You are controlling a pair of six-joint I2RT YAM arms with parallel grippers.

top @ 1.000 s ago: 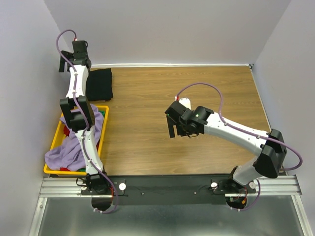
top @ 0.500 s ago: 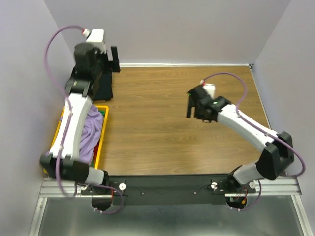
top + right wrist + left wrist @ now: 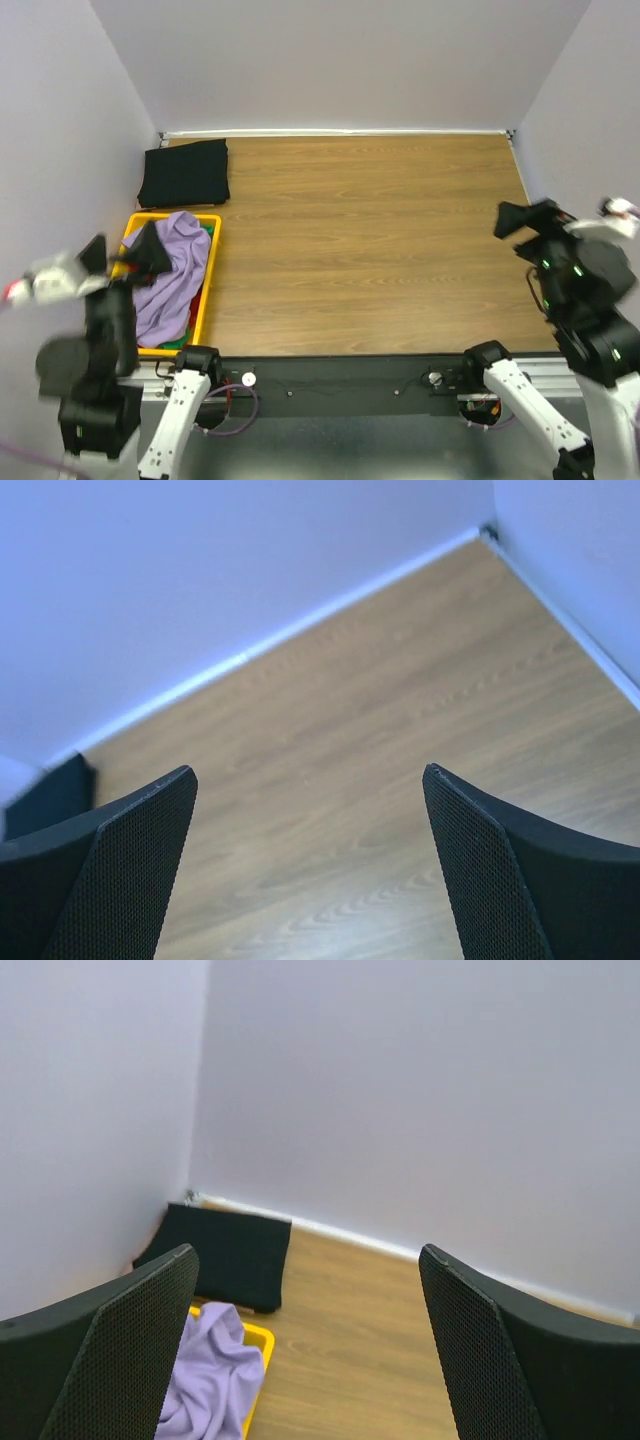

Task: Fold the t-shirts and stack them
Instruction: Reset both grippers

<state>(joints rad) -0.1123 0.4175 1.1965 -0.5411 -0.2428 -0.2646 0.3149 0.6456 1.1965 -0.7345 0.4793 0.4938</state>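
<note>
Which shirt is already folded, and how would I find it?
Look to the far left corner of the wooden table. The black t-shirt lies there as a flat, neat rectangle, just beyond the yellow crate. Unlike the lavender shirt heaped loosely in that crate, it is dark, folded and on the bare wood.
</note>
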